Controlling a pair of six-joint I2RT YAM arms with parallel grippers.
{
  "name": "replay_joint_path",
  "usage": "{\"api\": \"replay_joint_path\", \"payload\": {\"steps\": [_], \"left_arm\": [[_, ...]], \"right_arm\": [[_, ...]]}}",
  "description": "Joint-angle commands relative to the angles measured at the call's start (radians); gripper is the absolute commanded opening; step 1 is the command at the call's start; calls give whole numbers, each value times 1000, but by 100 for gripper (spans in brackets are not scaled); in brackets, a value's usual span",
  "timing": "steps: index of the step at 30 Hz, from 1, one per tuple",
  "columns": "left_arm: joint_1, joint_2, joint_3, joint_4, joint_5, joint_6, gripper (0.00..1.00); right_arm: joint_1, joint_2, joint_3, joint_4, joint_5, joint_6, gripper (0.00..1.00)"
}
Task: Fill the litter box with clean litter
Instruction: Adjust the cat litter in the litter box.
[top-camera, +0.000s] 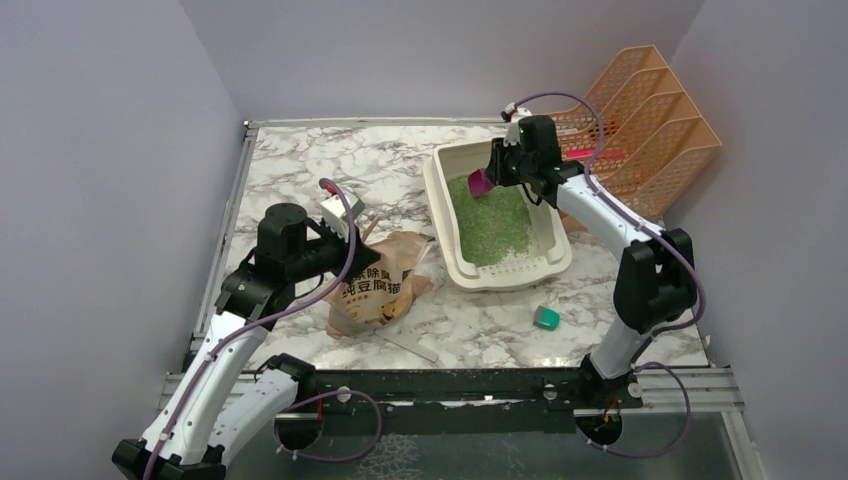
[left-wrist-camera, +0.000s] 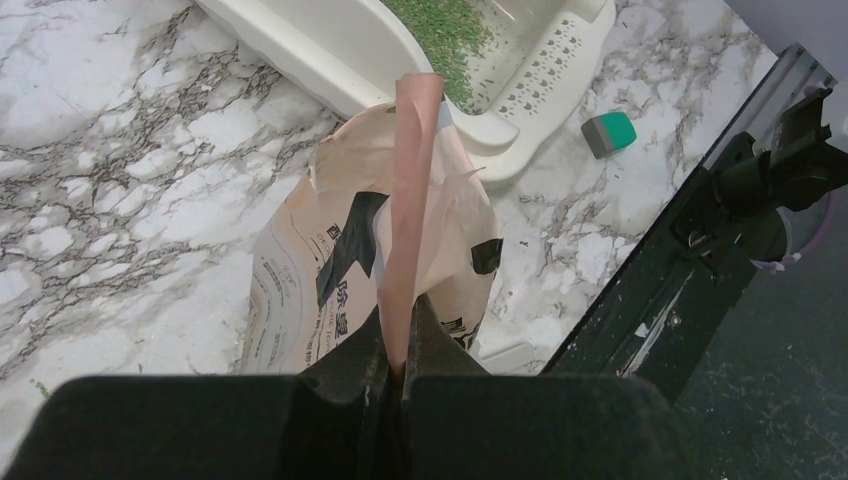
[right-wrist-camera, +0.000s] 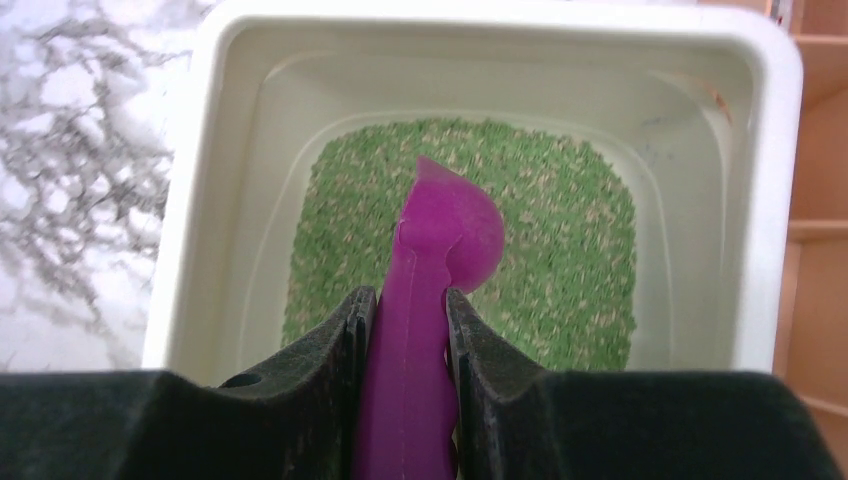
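The magenta scoop (right-wrist-camera: 452, 232) is clamped by its handle in the right gripper (right-wrist-camera: 408, 305). Its bowl is held just over the clean litter (right-wrist-camera: 575, 260) spread inside the litter box (right-wrist-camera: 480, 28), possibly touching it. The paper bag (left-wrist-camera: 290, 285), standing beside the box, is pinched at its top edge by the left gripper (left-wrist-camera: 398, 345)

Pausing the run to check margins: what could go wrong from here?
1. Left fingers pinch only a thin strip of the bag; it may tear or slip and the bag tip.
2. Right fingers hold the scoop by its handle; digging into the litter could twist it or flick granules over the box rim.
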Motion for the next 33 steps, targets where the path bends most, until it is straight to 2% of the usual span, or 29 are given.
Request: {"api": "replay_joint_path", "payload": {"steps": [1, 8, 15, 23, 30, 33], "left_arm": [[-2, -40, 13, 127, 33, -39, 0], [-2, -57, 4, 126, 28, -52, 0], [-3, -56, -8, 126, 34, -55, 0], [-2, -65, -6, 126, 30, -60, 0], [-2, -70, -10, 126, 30, -64, 0], [-2, -63, -3, 125, 33, -64, 0]], "right_arm": [[18, 81, 89, 151, 89, -64, 1], [25, 105, 68, 143, 302, -191, 1], [25, 41, 17, 127, 383, -257, 1], [25, -59, 37, 59, 261, -207, 1], [24, -90, 1, -20, 33, -39, 1], [26, -76, -20, -42, 66, -16, 1]]}}
